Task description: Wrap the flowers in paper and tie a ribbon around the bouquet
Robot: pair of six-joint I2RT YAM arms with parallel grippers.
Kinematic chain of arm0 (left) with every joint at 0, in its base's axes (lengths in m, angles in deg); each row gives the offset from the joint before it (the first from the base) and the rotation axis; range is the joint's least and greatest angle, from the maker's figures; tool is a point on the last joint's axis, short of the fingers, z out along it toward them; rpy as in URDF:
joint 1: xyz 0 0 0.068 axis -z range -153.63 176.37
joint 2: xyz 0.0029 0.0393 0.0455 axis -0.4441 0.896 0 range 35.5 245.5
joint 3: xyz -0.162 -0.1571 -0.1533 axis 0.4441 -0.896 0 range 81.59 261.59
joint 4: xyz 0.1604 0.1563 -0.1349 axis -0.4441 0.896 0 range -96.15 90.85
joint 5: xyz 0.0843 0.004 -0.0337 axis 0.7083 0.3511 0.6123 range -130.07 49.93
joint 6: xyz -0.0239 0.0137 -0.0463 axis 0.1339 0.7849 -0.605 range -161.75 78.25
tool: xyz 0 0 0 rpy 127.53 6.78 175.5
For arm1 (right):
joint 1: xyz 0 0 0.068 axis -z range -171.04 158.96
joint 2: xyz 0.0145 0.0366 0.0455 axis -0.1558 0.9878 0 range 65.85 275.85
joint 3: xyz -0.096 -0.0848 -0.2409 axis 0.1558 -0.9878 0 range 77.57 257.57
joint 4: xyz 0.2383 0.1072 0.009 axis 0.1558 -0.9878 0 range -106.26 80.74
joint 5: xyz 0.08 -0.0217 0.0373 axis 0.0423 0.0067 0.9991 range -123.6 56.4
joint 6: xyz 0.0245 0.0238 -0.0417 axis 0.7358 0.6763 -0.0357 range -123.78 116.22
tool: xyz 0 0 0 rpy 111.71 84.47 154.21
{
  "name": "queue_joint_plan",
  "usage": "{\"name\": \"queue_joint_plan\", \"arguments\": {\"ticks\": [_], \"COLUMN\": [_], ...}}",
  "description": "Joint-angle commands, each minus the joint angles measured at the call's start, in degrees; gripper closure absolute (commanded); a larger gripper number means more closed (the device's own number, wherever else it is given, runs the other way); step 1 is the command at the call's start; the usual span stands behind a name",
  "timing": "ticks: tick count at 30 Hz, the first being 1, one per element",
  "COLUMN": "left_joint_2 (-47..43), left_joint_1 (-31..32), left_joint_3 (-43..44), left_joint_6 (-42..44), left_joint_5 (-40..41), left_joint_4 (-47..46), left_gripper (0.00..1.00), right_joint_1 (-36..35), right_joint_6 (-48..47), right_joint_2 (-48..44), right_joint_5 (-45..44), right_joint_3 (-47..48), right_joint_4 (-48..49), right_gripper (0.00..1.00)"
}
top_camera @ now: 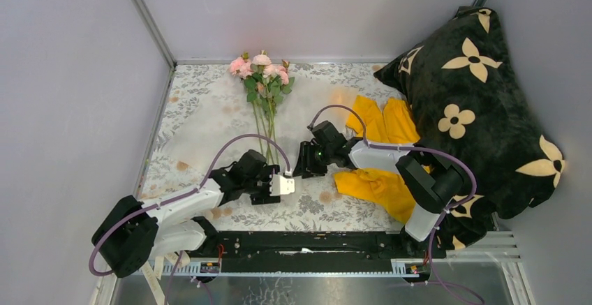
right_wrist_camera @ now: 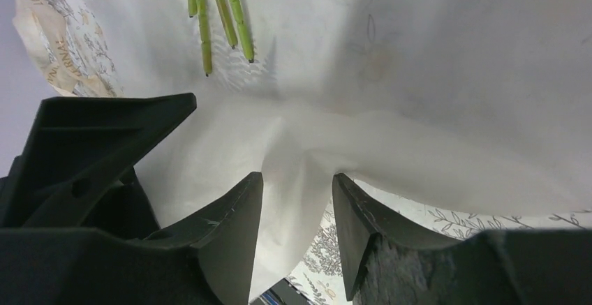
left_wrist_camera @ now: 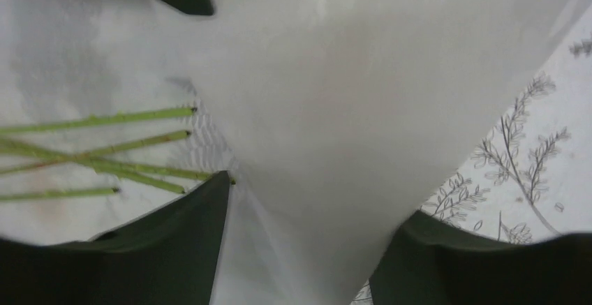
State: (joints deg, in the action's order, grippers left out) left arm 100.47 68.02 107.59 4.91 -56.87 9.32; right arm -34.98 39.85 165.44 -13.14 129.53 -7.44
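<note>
The flowers (top_camera: 262, 75), pink blooms on green stems, lie on the translucent white paper (top_camera: 209, 120) spread over the table; the stem ends (left_wrist_camera: 126, 144) point toward both grippers. My left gripper (top_camera: 279, 183) sits just below the stems. In its wrist view the left gripper (left_wrist_camera: 321, 197) is open, with a raised fold of paper (left_wrist_camera: 335, 109) lying between the wide-apart fingers. My right gripper (top_camera: 304, 162) faces it from the right. Seen from the wrist, the right gripper (right_wrist_camera: 297, 177) stands partly open around a bunched paper ridge (right_wrist_camera: 300, 144). A cream strip, possibly the ribbon (top_camera: 150, 280), hangs by the left arm's base.
A yellow garment (top_camera: 380, 155) lies right of the paper, under the right arm. A big black pillow with cream flower shapes (top_camera: 482, 109) fills the right side. A printed floral tablecloth (top_camera: 314, 211) covers the table, and grey walls close in the left, back and right.
</note>
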Motion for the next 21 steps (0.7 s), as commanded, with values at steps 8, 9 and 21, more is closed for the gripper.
{"name": "queue_joint_plan", "arguments": {"ticks": [8,9,21], "left_joint_2": [-0.3,0.1,5.0], "left_joint_1": [0.0,-0.1,-3.7], "left_joint_3": [4.8,5.0,10.4], "left_joint_6": [-9.0,-9.3,-12.2], "left_joint_5": [-2.4,-2.2,-3.9], "left_joint_4": [1.5,1.6,6.2], "left_gripper": [0.76,0.84,1.0], "right_joint_1": [3.3,4.5,8.9], "right_joint_6": [-11.5,-12.4,-27.7], "right_joint_2": [-6.3,-6.9,13.9], "right_joint_5": [-2.5,-2.5,2.9], "right_joint_3": [12.3,13.7,42.6], "right_joint_4": [-24.0,-25.7,-37.5], "right_gripper": [0.31,0.31,0.46]}}
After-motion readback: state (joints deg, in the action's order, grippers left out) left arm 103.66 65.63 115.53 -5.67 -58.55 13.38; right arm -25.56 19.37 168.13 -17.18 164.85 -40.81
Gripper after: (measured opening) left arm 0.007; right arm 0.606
